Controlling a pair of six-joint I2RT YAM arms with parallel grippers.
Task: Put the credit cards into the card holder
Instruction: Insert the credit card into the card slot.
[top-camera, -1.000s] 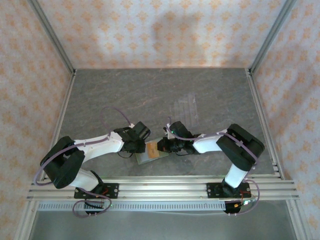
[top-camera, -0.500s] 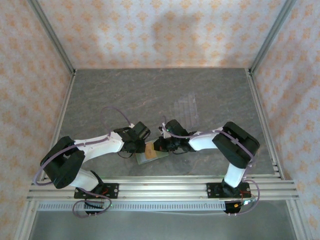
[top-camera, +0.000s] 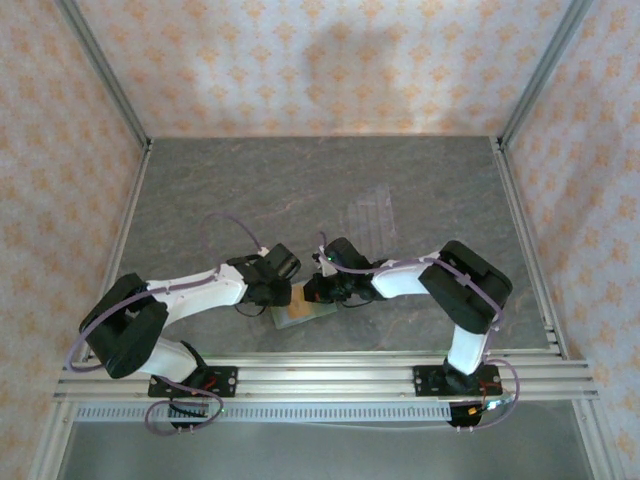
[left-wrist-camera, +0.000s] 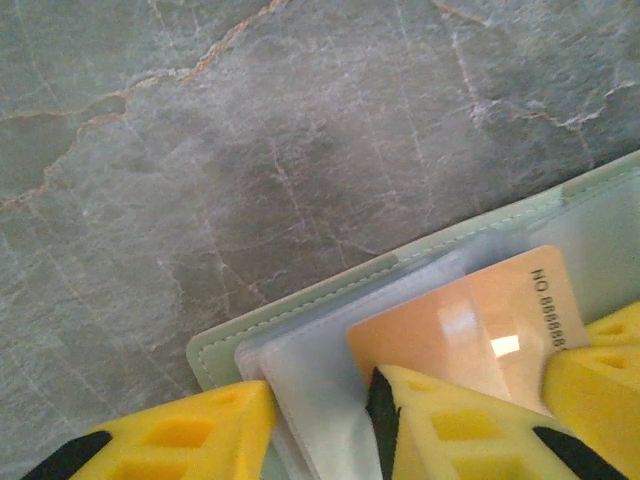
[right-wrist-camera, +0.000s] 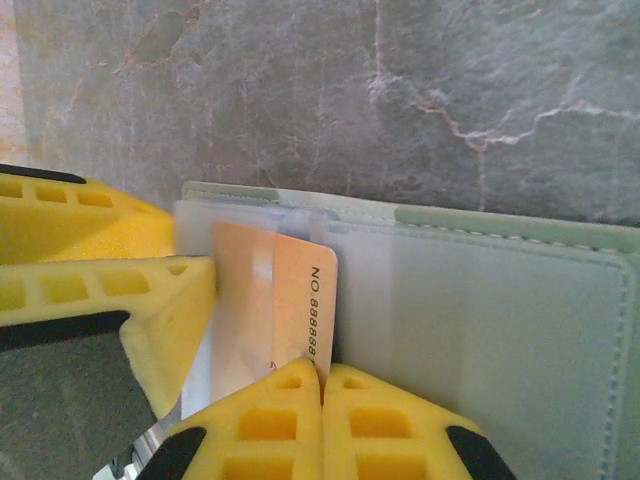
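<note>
The right hand (right-wrist-camera: 322, 385), pinched shut on the gold-orange card (right-wrist-camera: 290, 300), feeds it into the card holder (right-wrist-camera: 500, 320), while the half-open, empty left hand (left-wrist-camera: 320, 405) straddles its pocket (left-wrist-camera: 310, 370), apparently to steady it.

The counter (top-camera: 250, 190) is a dark grey, stone-look slab, run through with pale and rust-coloured veins. Close to its 6 o'clock edge, roughly midway across, the sage-green card holder (top-camera: 293, 318) lies opened flat on the stone, pale inner pockets facing up. At about 1 o'clock from it, well apart, a clear ridged tray (top-camera: 372, 215) rests flat, faint against the grey beneath.
</note>
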